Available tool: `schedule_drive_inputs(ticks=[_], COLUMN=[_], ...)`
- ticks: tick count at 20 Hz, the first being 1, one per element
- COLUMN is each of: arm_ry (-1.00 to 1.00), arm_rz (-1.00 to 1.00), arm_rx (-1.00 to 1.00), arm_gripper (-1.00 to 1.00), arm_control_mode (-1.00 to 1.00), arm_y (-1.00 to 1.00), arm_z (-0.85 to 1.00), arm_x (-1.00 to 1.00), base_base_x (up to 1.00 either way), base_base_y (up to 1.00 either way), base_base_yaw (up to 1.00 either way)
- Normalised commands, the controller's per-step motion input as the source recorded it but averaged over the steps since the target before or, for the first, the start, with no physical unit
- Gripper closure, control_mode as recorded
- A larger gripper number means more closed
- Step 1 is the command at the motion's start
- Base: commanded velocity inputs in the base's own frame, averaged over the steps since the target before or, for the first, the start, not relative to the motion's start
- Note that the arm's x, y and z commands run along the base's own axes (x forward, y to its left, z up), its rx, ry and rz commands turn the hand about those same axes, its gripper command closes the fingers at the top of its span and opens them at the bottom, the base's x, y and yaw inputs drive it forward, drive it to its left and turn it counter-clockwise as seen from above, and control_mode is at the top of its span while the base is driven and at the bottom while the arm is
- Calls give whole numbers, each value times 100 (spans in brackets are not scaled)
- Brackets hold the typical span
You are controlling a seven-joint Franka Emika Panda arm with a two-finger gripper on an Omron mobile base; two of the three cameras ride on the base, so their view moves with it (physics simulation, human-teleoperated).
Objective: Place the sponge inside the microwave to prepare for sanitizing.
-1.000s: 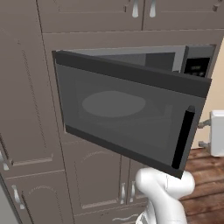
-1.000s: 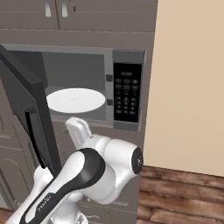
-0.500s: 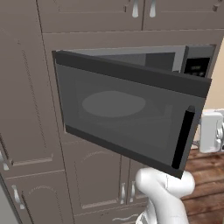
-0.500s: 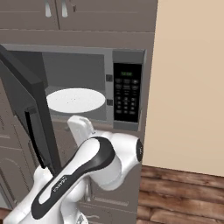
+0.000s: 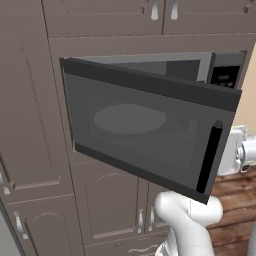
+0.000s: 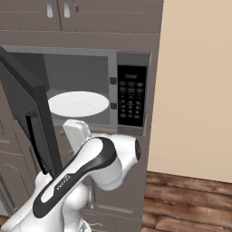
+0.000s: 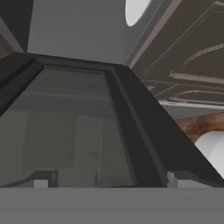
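1. From the left base view, the microwave [image 5: 150, 125] has its door [image 5: 145, 127] swung wide toward me, and the dark glass covers most of the cavity; the black handle [image 5: 209, 157] runs down the door's right end, and the pale oval of the turntable plate [image 5: 130, 118] shows dimly through the glass
2. From the right base view I see straight into the open cavity: the white round plate [image 6: 78, 103] lies bare on the floor of it, and the button panel [image 6: 131, 96] with its green display stands just to the right
3. That same view shows my arm [image 6: 86, 174] bent below the microwave's lower edge, in front of the cabinet doors
4. My hand view looks along the inner face of the door [image 7: 78, 131], very close, with a sliver of the plate [image 7: 135, 9] at the top edge and cabinet panels [image 7: 188, 65] to the right
5. My gripper [image 7: 109, 180] stands wide, its two tips far apart at the bottom of the hand view with nothing between them
6. I cannot tell where the sponge lies: no green block sits on the plate or between my fingers
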Motion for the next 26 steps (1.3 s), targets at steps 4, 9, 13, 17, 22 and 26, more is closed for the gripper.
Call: schedule_drive_inputs(ticks=[4,9,13,17,22,26], arm_ry=[0,0,0,0,0,0], arm_rz=[7,9,12,12,6,1], arm_rx=[3,6,8,6,1,0], arm_gripper=[-100,-100,-100,-100,-100,-100], arm_control_mode=[-100,-100,-100,-100,-100,-100], arm_y=[34,31,25,31,49,60], arm_z=[-9,-3,0,0,-6,-15], arm_x=[-22,-36,-48,-51,-49,-45], base_base_x=[0,0,0,0,0,0], base_base_y=[0,0,0,0,0,0], base_base_yaw=[0,0,0,0,0,0])
